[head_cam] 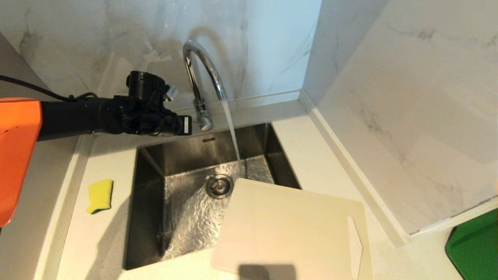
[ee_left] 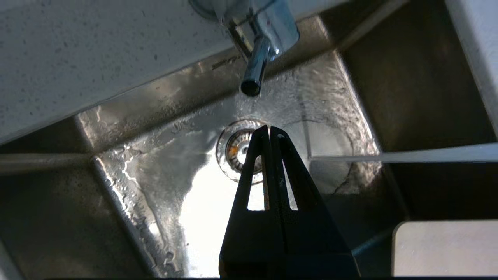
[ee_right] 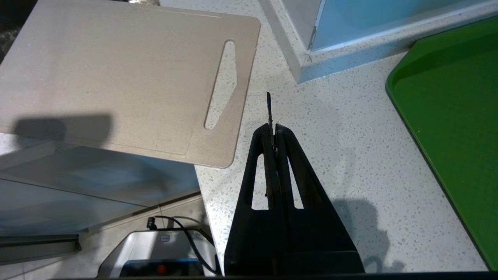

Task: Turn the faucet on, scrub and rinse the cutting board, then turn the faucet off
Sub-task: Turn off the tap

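Water runs from the chrome gooseneck faucet (head_cam: pixel 202 66) into the steel sink (head_cam: pixel 155 182). My left gripper (head_cam: pixel 187 125) is shut and empty, level with the faucet's base and just to its left. In the left wrist view the shut gripper (ee_left: pixel 270 130) sits a little short of the thin lever (ee_left: pixel 255 74), not touching it. The beige cutting board (head_cam: pixel 291 229) lies flat on the counter, its far-left corner over the sink, outside the stream. My right gripper (ee_right: pixel 274 130) is shut over the counter near the cutting board (ee_right: pixel 116 77), beside its slot end.
A yellow-green sponge (head_cam: pixel 100 195) lies on the counter left of the sink. A dark green mat (head_cam: pixel 474 249) sits at the right edge. Marble walls close the back and right. The drain (head_cam: pixel 220 186) is in the sink floor, under running water.
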